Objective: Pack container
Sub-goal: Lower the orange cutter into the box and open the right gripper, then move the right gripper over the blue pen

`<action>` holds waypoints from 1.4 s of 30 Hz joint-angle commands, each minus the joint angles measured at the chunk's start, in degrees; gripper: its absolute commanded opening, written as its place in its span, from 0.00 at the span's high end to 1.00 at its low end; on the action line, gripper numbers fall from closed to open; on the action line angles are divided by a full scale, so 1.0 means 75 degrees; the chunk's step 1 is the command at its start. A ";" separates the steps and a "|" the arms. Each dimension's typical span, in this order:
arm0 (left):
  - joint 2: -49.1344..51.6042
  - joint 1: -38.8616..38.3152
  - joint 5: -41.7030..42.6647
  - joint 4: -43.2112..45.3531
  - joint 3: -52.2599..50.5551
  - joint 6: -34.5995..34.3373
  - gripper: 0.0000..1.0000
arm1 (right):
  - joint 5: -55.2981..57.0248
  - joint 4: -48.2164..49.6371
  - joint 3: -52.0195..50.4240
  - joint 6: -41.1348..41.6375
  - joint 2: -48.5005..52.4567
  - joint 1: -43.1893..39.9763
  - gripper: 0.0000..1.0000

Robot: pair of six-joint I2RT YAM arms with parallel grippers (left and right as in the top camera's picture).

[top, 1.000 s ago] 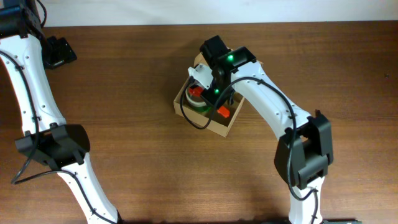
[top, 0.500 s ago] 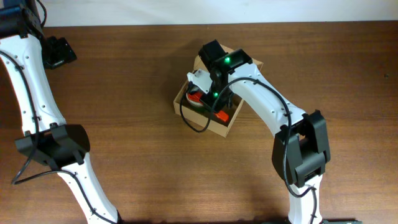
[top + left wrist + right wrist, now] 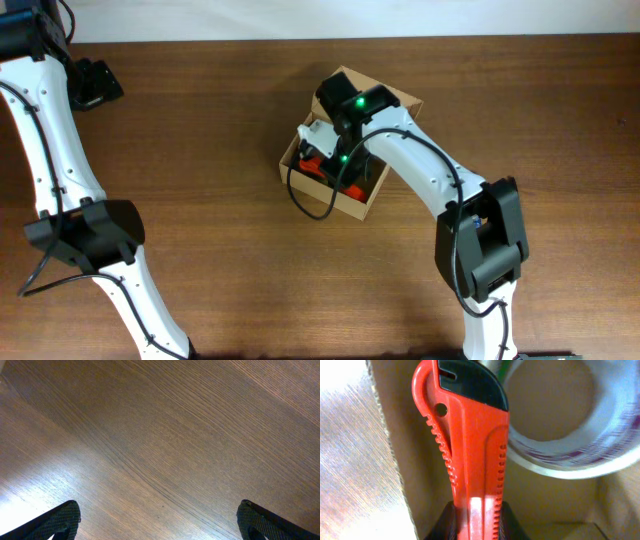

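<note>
cardboard container sits on the wooden table a little right of centre in the overhead view, in the upper half of the tabletop, turned at an angle with its flap lid folded back toward the upper right. the right arm reaches across from the lower right and hides much of the box. the right gripper is down inside the open top, and bits of red show around it. the left arm stands along the left edge, well apart from the box, with its end near the top left corner

left wrist view: the left gripper is spread wide, its two dark fingertips in the bottom corners of the frame with nothing between them, over bare wood grain

right wrist view: the right gripper is clamped around the middle of a red utility knife, whose black end points up the frame. the knife runs along the left inner wall of the container, just beside it. whether it touches the box floor i cannot tell. a tape roll lies flat in the box to the right of the knife, its rim close against the knife's side. tan cardboard shows through the roll's hole. outside the wall on the left, a strip of table catches a bright glare
</note>
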 commanded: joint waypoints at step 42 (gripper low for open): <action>-0.0128 0.0050 0.0050 -0.0017 -0.0017 0.0090 0.00 | 0.3494 -0.2783 0.6414 0.2672 -0.0017 -0.0149 0.51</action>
